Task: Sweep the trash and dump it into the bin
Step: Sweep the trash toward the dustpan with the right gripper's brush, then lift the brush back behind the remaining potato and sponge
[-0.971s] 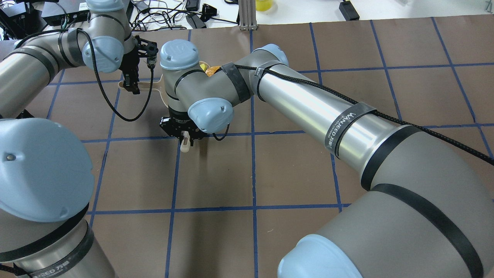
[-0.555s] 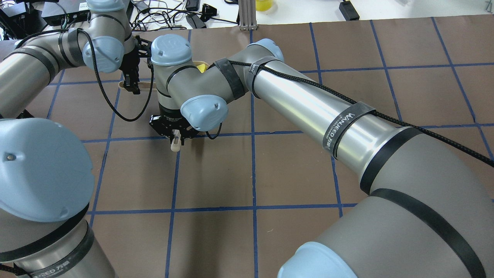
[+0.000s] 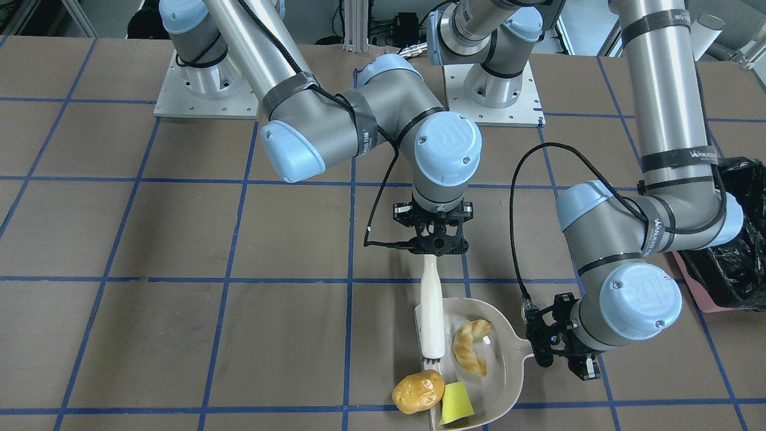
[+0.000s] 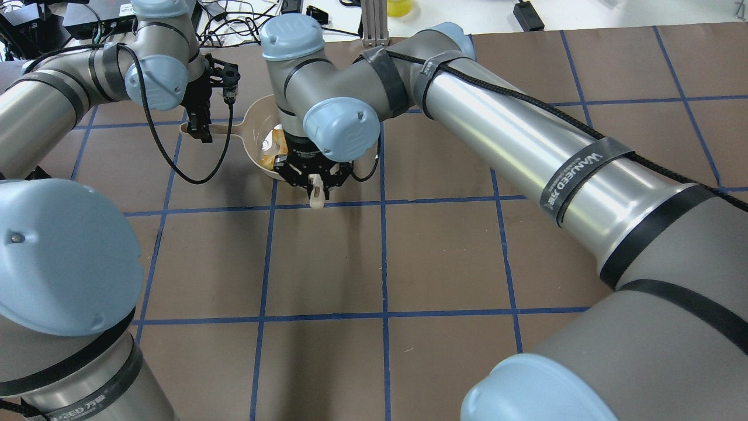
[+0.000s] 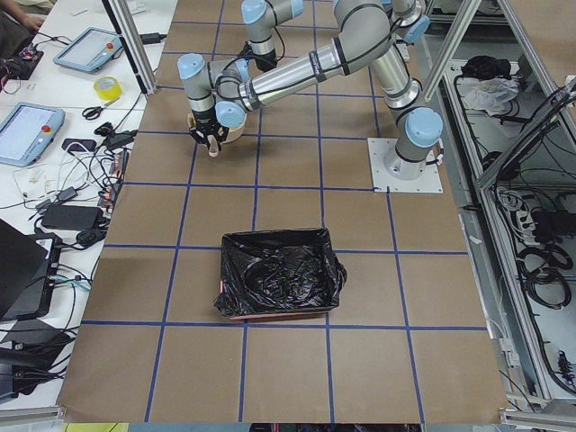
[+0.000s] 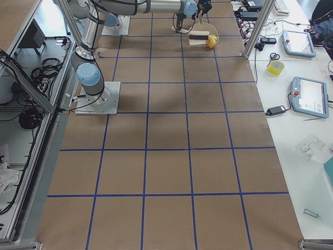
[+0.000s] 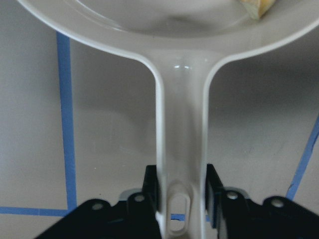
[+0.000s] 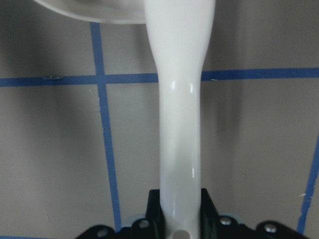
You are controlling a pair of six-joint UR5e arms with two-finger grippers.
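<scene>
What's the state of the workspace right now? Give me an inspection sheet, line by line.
Surface: brown mat with a blue tape grid.
Job's things: croissant-like piece inside the dustpan; sponge wedge at its mouth; potato-like lump just outside the mouth; bin black-lined, standing apart.
Clutter: tape roll and scissors on the side bench.
Grippers: left gripper shut on the dustpan's handle; right gripper shut on the brush handle.
Cables: left wrist cable and right wrist cable hang in loops.
Surroundings: control tablets on the bench; frame post.
</scene>
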